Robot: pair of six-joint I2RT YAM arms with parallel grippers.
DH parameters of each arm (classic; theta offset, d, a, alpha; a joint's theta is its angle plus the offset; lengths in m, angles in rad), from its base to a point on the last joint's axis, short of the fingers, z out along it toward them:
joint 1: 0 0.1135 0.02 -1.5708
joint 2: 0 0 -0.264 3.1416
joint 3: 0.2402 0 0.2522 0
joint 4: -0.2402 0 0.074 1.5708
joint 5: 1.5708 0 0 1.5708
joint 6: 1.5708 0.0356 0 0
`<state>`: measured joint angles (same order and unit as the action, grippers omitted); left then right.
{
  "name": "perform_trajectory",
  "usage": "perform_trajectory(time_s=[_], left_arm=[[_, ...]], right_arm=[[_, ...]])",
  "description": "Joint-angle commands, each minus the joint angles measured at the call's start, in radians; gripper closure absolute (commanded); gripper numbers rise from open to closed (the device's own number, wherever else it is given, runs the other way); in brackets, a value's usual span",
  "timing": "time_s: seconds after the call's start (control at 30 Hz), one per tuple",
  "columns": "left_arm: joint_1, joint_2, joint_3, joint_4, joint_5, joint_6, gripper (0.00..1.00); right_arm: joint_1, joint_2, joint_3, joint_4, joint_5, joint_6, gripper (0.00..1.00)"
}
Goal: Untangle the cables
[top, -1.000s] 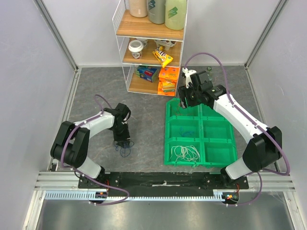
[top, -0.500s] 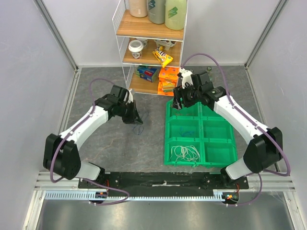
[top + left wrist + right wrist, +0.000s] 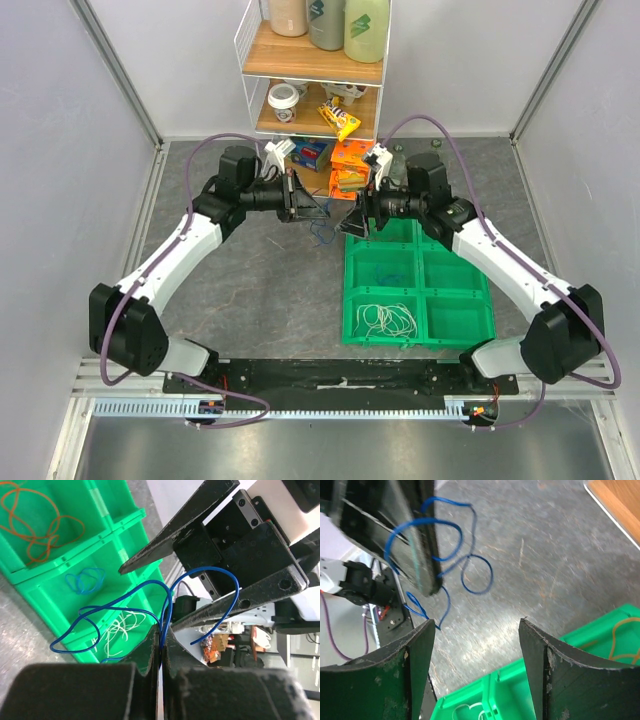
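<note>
Near upper centre, my left gripper (image 3: pixel 312 210) clamps the blue cable (image 3: pixel 321 232), raised from lower left. My right gripper (image 3: pixel 352 222) gapes beside it.

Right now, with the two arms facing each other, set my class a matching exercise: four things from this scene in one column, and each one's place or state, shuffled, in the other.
Things
1. white cable
2. orange cable
3. long blue cable
4. right gripper

Places or states
A. jaws open, holding nothing
B. far-left compartment of the green tray
C. pinched in the shut left gripper, off the table
D. near-left compartment of the green tray

Pairs: 1-D, 2-B, 3-C, 4-A
</note>
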<state>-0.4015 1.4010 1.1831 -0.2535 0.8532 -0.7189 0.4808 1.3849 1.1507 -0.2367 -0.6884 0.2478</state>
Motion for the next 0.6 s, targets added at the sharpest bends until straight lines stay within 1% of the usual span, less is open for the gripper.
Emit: perform_trajectory(time_s=[0.0,0.07,0.13,0.23,0.33,0.4,0.43,0.5,0.57], left_arm=[[-0.002,0.035,0.038,0.124,0.118,-0.122,0.98],[0.000,0.044,0.038,0.189,0.132,-0.177,0.98],[0.000,0.065,0.053,0.241,0.148,-0.232,0.98],[0.007,0.104,0.072,0.319,0.173,-0.322,0.99],[0.018,0.134,0.087,0.349,0.193,-0.387,0.98],[0.020,0.153,0.101,0.358,0.205,-0.418,0.98],[0.020,0.161,0.105,0.358,0.211,-0.427,0.98],[0.020,0.173,0.110,0.358,0.221,-0.442,0.98],[0.021,0.182,0.110,0.362,0.228,-0.462,0.98]], right_arm=[[0.007,-0.017,-0.016,0.212,-0.143,0.074,0.25],[0.021,-0.015,-0.023,0.221,-0.134,0.071,0.24],[0.034,-0.029,-0.040,0.228,-0.093,0.065,0.24],[0.062,-0.070,-0.094,0.324,0.005,0.059,0.21],[0.091,-0.083,-0.103,0.346,0.110,0.053,0.20],[0.111,-0.084,-0.100,0.329,0.215,0.039,0.14],[0.114,-0.092,-0.103,0.329,0.281,0.042,0.14],[0.116,-0.102,-0.117,0.349,0.361,0.039,0.14],[0.114,-0.107,-0.129,0.369,0.408,0.036,0.14]])
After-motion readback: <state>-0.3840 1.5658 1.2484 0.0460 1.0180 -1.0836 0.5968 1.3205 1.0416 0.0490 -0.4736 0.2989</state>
